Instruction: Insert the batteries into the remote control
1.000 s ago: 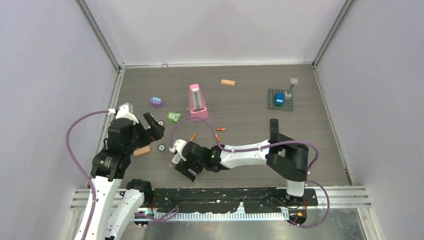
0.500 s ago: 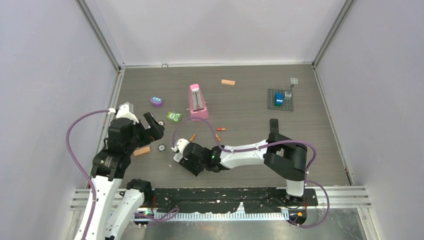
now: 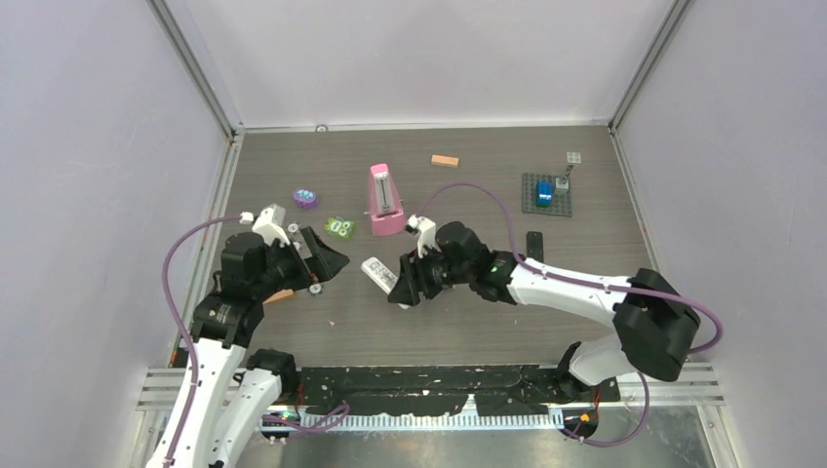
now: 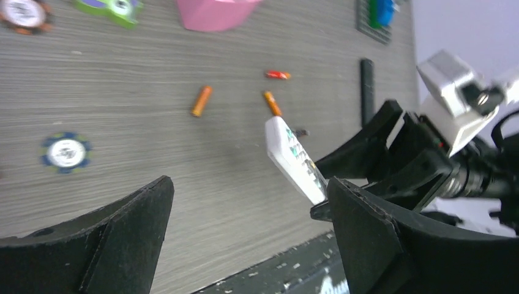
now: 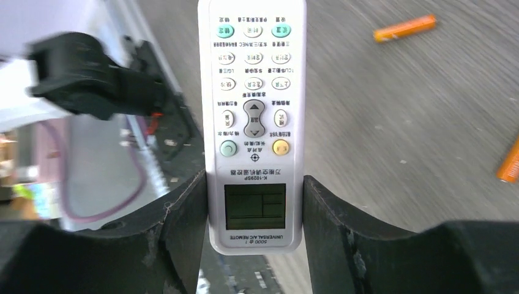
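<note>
We hold the white remote (image 5: 252, 92) clamped in our right gripper (image 5: 254, 211) above the table (image 5: 398, 122); our left gripper (image 4: 248, 196) gapes apart, batteries (image 4: 201, 100) lying loose.

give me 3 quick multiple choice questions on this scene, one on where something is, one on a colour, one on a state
1. Where is the remote?
A. lying loose
B. in the right gripper
C. out of view

2. What colour is the remote's body?
A. white
B. black
C. pink

3. How does the left gripper stand?
A. shut tight
B. open and empty
C. holding something

Answers:
1 B: the right wrist view shows the fingers pressed against both long sides of the remote.
2 A: its casing is white in all three views.
3 B: the left wrist view shows its fingers spread wide with nothing held between them.
</note>
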Robot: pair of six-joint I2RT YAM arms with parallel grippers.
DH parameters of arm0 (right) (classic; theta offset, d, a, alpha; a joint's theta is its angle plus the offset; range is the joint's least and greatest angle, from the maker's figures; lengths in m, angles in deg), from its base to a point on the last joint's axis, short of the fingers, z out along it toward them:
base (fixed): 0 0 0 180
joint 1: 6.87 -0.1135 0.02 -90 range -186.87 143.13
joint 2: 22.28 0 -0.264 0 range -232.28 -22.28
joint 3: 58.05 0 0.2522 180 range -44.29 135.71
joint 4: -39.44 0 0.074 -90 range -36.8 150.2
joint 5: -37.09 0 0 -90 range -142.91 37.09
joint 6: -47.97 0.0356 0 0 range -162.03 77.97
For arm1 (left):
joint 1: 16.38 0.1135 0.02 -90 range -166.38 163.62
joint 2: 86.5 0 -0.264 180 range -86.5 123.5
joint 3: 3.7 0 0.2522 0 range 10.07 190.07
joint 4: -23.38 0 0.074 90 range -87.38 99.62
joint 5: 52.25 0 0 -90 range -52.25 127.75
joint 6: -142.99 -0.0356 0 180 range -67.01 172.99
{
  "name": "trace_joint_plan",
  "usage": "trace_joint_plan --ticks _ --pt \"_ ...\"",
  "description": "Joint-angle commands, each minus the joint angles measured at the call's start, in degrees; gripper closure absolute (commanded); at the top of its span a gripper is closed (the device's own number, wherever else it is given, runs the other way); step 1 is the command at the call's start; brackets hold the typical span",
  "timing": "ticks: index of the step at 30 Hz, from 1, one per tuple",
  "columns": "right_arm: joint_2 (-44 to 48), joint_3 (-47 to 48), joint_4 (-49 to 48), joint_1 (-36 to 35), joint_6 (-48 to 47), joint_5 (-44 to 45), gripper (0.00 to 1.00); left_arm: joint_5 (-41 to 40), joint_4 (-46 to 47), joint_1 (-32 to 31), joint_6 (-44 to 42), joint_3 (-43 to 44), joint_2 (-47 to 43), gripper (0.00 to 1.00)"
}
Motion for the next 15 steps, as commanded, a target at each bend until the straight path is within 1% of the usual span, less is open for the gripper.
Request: trace_joint_plan --ticks 1,3,7,10,11,13,15 --pt "4.9 0.1 -7.5 2.3 10.5 -15.8 0.65 17.2 13.4 0.3 5.1 -3.3 1.1 0.03" --pt "6.4 0.2 -9.6 3.3 13.9 -19.0 0.64 20.9 17.4 0.0 8.6 -4.8 1.6 0.03" --pt "7.0 0.2 -13.1 3.7 20.2 -23.5 0.64 22.0 21.6 -1.3 14.0 -6.4 2.7 0.04" --pt "6.5 -0.4 -16.9 3.7 26.5 -26.4 0.64 22.2 25.8 -3.6 15.1 -7.6 2.9 0.04" --pt "6.1 -0.5 -19.9 3.7 28.1 -27.0 0.64 21.8 26.6 -4.5 15.0 -7.9 3.0 0.04" --pt "5.7 -1.4 -24.8 3.7 34.1 -28.3 0.64 22.1 28.3 -5.7 15.5 -9.0 2.9 0.04" --pt "5.5 -1.7 -27.2 3.9 36.9 -28.9 0.64 23.4 30.4 -6.0 17.0 -10.3 2.4 0.04"
